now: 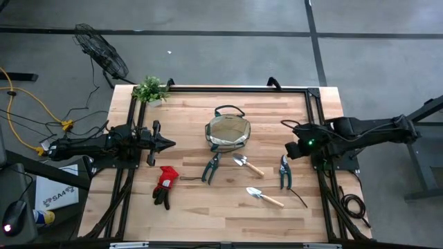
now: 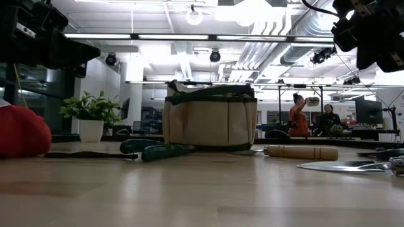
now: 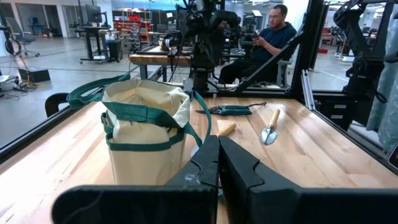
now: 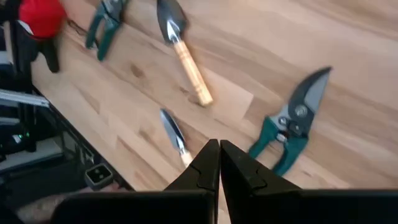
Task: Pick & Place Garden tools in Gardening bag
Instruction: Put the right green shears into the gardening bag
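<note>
Sat pressed together, holding nothing: left gripper (image 1: 170,144) at nine o'clock of round tan fabric gardening bag (image 1: 228,133), right gripper (image 1: 285,124) at three.

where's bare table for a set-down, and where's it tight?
Free: the front strip of the table below the glove pair and the front trowel; also the back edge between plant and gardening bag. Crowded: mid-table, where shears, second trowel and right shears cluster below the bag.
</note>
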